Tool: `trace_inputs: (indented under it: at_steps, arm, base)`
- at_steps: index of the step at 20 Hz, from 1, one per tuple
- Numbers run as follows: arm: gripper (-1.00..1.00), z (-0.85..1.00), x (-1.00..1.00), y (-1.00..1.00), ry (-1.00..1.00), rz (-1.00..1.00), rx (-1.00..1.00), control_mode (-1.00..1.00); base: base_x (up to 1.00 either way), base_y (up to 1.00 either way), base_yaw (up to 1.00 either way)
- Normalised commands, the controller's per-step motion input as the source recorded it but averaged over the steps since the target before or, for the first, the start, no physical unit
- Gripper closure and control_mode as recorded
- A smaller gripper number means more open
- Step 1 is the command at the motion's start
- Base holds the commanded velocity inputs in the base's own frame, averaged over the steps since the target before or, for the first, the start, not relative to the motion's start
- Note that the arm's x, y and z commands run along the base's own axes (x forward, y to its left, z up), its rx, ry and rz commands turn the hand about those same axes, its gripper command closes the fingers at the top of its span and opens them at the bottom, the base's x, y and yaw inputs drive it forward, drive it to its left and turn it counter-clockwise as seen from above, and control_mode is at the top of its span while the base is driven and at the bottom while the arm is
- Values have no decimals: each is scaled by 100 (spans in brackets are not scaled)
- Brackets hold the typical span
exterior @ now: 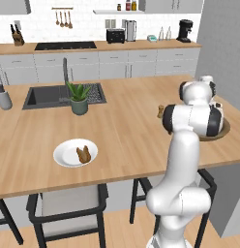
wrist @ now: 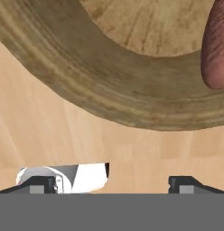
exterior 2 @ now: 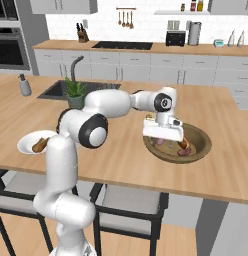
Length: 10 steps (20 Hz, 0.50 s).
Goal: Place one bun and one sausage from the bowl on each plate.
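The gripper (exterior 2: 168, 141) hung low over the far rim of the bowl (exterior 2: 202, 150), its jaws spread wide and holding nothing. In the hand view the thick wooden rim (wrist: 109, 90) curved across just ahead of the finger tips, with bare counter (wrist: 64, 140) directly beneath them, so the fingers stood outside the bowl, not yet over its floor. The reddish-brown sausage (wrist: 217, 49) lay ahead and to one side of the fingers, inside the bowl against the rim; in the right base view it sat just nearer the camera than the gripper, with a paler piece (exterior 2: 161, 142) beside it, half hidden by the hand (too small to name with any confidence).

Far off behind the gripper, well across the counter, the white plate (exterior: 61, 154) already carried a brown lump, which looked like a bun (exterior: 83, 154), so a sausage seemed the sensible next pick for it. The teal plate I could not make out.

To do the pick well, the hand would probably need to move forward over the rim and shift sideways until the sausage lay centred between the fingers, then turn so the jaws crossed its short width. Descending where it stood would likely strike the rim. A grip at the sausage's middle should keep it from pivoting on the lift.
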Motion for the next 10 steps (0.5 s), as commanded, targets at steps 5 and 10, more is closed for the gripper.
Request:
trace_inputs:
  at_steps: [5,10]
  arm:
    - [-100,-22,6,-36,-23,4,4,-100]
    - [-100,-1,15,-26,-5,0,0,-100]
  base:
    - [0,0,0]
    - [0,0,0]
